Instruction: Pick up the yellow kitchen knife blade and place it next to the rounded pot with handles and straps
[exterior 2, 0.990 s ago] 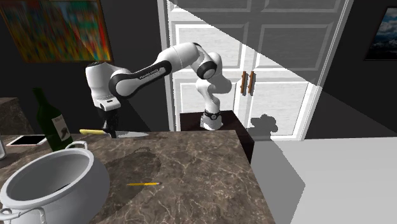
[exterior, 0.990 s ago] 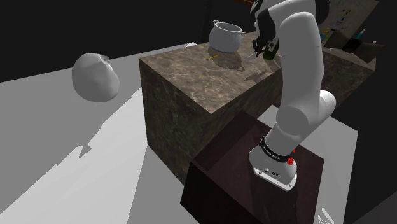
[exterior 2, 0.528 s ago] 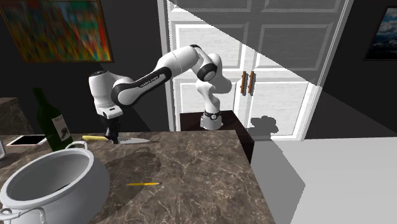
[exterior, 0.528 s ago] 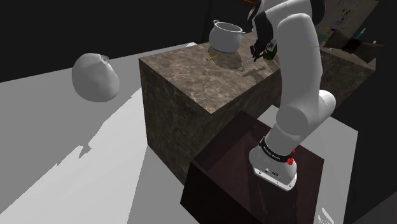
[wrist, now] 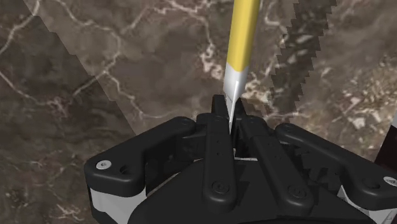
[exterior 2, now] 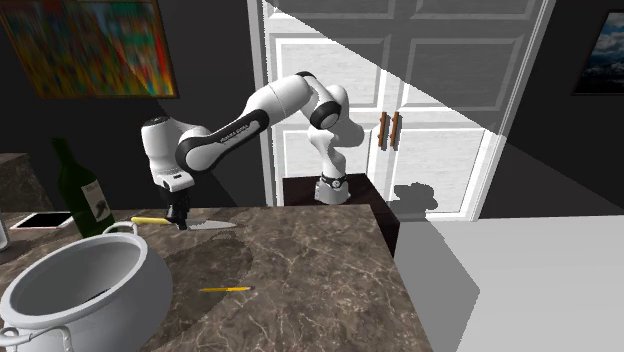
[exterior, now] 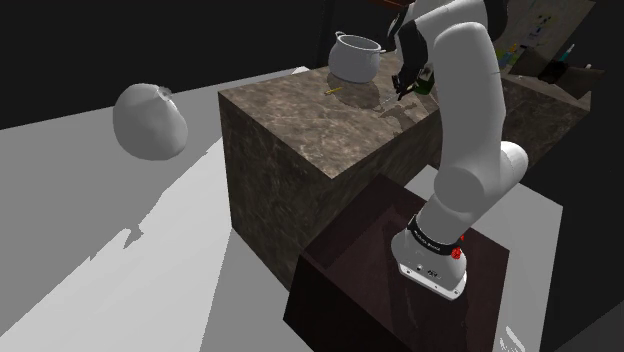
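Observation:
The knife has a yellow handle (exterior 2: 149, 220) and a pale blade (exterior 2: 213, 224). It hangs level, just above the brown marble counter (exterior 2: 300, 270). My gripper (exterior 2: 178, 216) is shut on the knife where blade meets handle. In the wrist view the black fingers (wrist: 219, 149) clasp the blade (wrist: 231, 95), and the yellow handle (wrist: 245, 32) points away from them. The rounded white pot with handles (exterior 2: 80, 290) stands at the second exterior view's near left, a short way from the knife. In the shoulder view the pot (exterior: 355, 55) stands at the counter's far end, left of my gripper (exterior: 402, 87).
A dark green bottle (exterior 2: 84, 190) and a flat pinkish tablet (exterior 2: 45, 220) are left of the gripper in the second exterior view. A thin yellow stick (exterior 2: 225, 289) lies on the counter beside the pot. A grey rounded shape (exterior: 150, 120) sits on the floor. White double doors (exterior 2: 400, 100) stand behind the stand (exterior: 400, 270).
My gripper has carried the knife a little farther along the counter toward the pot and lower, close to the marble. The grip has stayed the same.

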### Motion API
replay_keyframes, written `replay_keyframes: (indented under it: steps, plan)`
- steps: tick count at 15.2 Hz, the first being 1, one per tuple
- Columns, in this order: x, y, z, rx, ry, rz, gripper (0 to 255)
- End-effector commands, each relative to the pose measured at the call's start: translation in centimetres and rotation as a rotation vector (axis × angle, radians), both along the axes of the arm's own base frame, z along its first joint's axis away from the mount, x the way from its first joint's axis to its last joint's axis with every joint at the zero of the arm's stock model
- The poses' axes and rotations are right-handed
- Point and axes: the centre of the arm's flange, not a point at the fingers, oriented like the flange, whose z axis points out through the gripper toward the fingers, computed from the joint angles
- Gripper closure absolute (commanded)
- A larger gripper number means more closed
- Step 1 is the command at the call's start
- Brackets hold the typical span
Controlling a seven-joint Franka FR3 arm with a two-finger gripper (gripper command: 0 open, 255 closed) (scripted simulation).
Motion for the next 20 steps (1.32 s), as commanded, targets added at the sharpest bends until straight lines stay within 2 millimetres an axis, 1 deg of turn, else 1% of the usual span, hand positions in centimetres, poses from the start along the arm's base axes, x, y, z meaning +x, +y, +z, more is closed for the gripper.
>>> replay_keyframes:
  steps: [1, 2, 3, 8, 11, 12, 20]
  plan:
    - [0.0, 0.0, 0.0, 0.0, 0.0, 0.0, 255]
    - [0.0, 0.0, 0.0, 0.0, 0.0, 0.0, 255]
    - [0.0, 0.0, 0.0, 0.0, 0.0, 0.0, 0]
    - [0.0, 0.0, 0.0, 0.0, 0.0, 0.0, 0]
    - [0.0, 0.1, 4.0, 0.0, 0.0, 0.0, 0]
    - [0.0, 0.1, 5.0, 0.0, 0.0, 0.0, 0]
    - [0.0, 0.1, 5.0, 0.0, 0.0, 0.0, 0]
